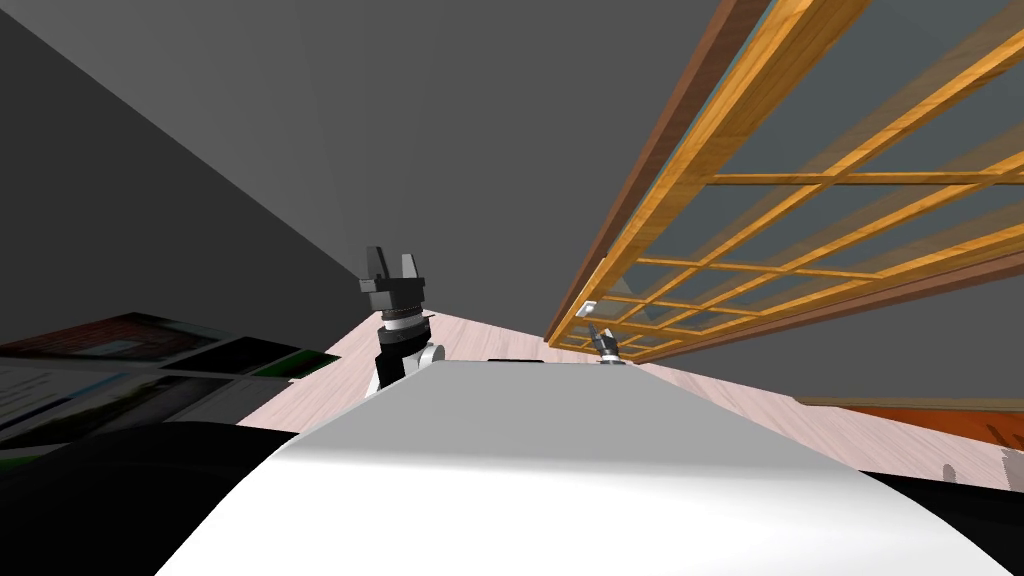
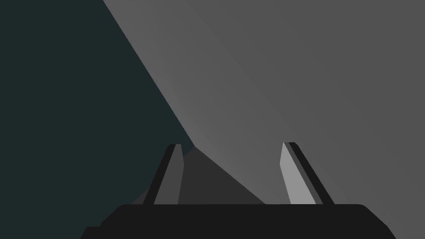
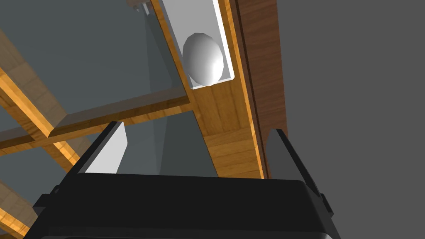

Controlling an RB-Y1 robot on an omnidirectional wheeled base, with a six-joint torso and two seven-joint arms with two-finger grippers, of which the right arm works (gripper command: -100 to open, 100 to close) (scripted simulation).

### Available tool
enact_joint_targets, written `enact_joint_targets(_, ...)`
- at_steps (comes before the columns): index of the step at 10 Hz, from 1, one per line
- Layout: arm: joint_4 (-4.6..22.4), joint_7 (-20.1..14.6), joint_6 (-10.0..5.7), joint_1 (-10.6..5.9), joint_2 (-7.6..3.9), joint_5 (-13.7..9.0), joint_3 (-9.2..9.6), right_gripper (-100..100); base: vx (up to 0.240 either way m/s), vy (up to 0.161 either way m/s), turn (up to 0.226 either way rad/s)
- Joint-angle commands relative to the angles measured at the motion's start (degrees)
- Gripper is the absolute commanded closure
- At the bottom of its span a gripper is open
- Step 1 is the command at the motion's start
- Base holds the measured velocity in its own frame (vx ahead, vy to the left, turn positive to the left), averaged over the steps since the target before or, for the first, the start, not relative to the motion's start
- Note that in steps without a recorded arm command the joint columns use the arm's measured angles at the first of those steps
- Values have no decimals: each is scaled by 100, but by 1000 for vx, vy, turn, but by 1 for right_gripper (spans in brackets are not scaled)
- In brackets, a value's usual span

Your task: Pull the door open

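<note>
The left jaws, just left of centre in the head view, sit on a dark stepped box. Below it comes a pale ring (image 1: 401, 321), then a black collar (image 1: 397, 338) and a white, rounded arm link (image 1: 412, 361). Seen close from the wrist, the left fingers (image 2: 297, 178) are thin tapering blades, grey on the inner face with a black strip down the outer edge. The right jaws, smaller and right of centre, have the same blades (image 3: 108, 152) on a broad black housing (image 3: 186, 207) with bevelled corners and small side lugs.
</note>
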Motion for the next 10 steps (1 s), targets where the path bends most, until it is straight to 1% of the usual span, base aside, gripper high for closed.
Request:
enact_joint_targets(1, 10, 286, 0, 0, 0, 64, -38, -100, -21, 14, -11)
enact_joint_targets(2, 18, 441, -1, -1, -1, 115, -68, -100, -28, 18, -17)
enact_joint_targets(3, 18, 522, -1, -1, -1, 115, -68, -100, -22, 14, -8)
enact_joint_targets(5, 34, 882, -3, -2, -1, 206, -122, -100, -27, 14, -12)
enact_joint_targets(6, 34, 923, -3, -2, -1, 206, -122, -100, -20, 13, -7)
enact_joint_targets(8, 46, 1257, -4, -3, -1, 280, -166, -100, -19, 12, -10)
enact_joint_targets(10, 55, 1506, -4, -3, -1, 332, -197, -100, -22, 15, -8)
